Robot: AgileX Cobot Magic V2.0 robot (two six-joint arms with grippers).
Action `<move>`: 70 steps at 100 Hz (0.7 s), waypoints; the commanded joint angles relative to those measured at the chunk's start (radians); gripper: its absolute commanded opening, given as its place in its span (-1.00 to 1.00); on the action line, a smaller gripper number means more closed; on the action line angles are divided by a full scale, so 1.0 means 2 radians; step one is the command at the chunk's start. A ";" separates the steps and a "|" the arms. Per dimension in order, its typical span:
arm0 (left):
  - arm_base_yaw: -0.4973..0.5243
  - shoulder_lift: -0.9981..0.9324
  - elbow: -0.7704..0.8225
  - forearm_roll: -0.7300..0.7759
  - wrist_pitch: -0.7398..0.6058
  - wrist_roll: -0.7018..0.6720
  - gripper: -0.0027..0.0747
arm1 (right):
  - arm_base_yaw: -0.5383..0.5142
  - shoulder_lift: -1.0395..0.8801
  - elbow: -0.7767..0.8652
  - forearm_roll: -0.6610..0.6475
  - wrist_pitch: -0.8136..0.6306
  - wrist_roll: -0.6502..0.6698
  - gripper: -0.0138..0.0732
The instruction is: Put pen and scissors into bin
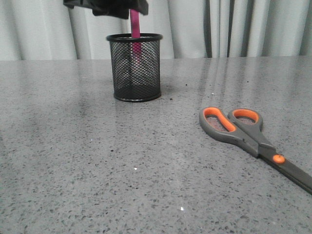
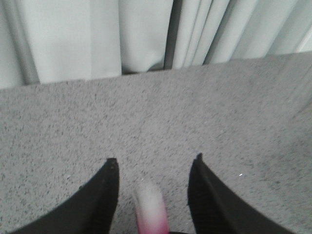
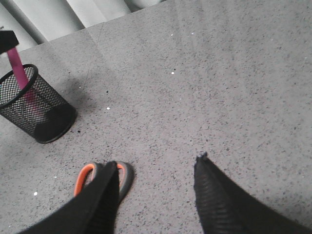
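Observation:
The black mesh bin (image 1: 135, 73) stands at the back of the grey table. The pink pen (image 1: 135, 27) is upright with its lower part inside the bin and its top just under my left gripper (image 1: 114, 7). In the left wrist view the left gripper (image 2: 153, 161) is open, and the pen's whitish end (image 2: 151, 207) sits between the fingers with a gap on each side. The scissors (image 1: 243, 134) lie flat at the front right. My right gripper (image 3: 157, 162) hangs open above the table beside the scissors' orange loops (image 3: 85, 176), one finger partly covering them. The right wrist view also shows the bin (image 3: 34, 107) and pen (image 3: 18, 66).
Pale curtains (image 1: 234, 29) hang behind the table's far edge. The speckled grey tabletop (image 1: 122, 170) stretches between the bin and the scissors. The scissors' blades run off the right edge of the front view.

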 commanded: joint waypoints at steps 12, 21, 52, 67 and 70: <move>-0.003 -0.095 -0.017 0.009 0.000 -0.001 -0.02 | 0.002 0.005 -0.041 0.065 -0.006 -0.051 0.05; -0.003 -0.135 -0.017 0.015 0.011 -0.001 -0.02 | 0.002 0.013 -0.065 0.126 0.019 -0.119 0.05; -0.003 -0.297 0.031 0.058 0.093 -0.001 -0.04 | 0.034 0.123 -0.184 0.116 0.173 -0.179 0.05; -0.003 -0.382 0.095 0.061 0.089 -0.001 -0.04 | 0.093 0.167 -0.209 0.050 0.186 -0.153 0.05; -0.003 -0.397 0.108 0.061 0.085 -0.001 -0.04 | 0.105 0.178 -0.214 0.030 0.188 -0.137 0.05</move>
